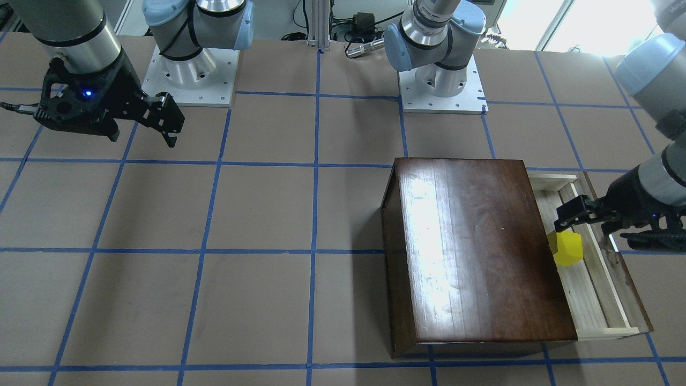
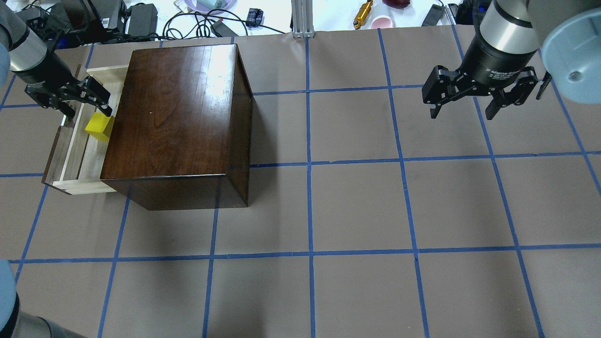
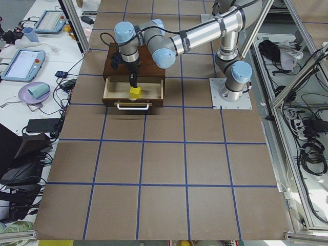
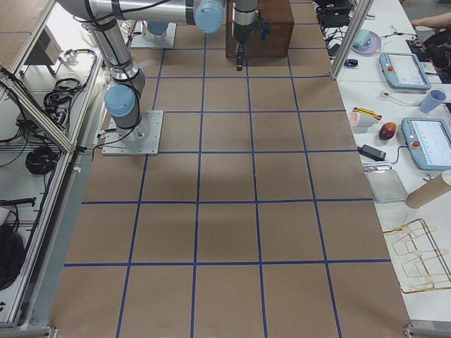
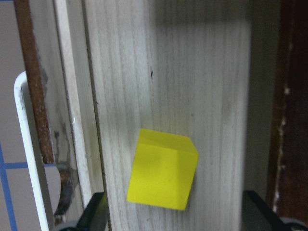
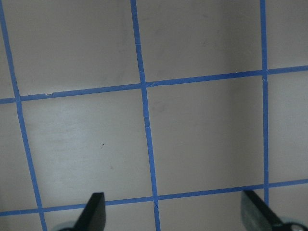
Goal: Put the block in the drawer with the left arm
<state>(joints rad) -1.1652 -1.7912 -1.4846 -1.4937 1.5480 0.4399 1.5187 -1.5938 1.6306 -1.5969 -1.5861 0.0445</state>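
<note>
**A:** Where's the block (image 5: 162,169)?

**B:** It's lying on the pale floor of the drawer (image 2: 77,155), under the left fingers (image 5: 94,216). They're spread wide and hold nothing. The block sits in the gap between them, nearer the finger on the drawer-front side, and it's turned a little out of square with them.

**A:** And if it needs picking up again?

**B:** I'd guess it's light and rigid. The faces are plain and flat and may be a bit slick. I'd take it across two opposite side faces, around mid-height, and turn the wrist first so the pads meet the faces and not the corners. It's unlikely to crush, though a corner pinch could make it twist out.

**A:** The other arm?

**B:** The right fingers (image 6: 94,214) are parted too and empty, with only bare bench (image 6: 202,134) below them.

**A:** Anything you can't see?

**B:** The wrist view cuts the left fingers down to their tips, so I can't tell how high they are above the block. The box (image 2: 178,122) hides the inner end of the drawer, and in both side views the block is too small to judge.
</note>
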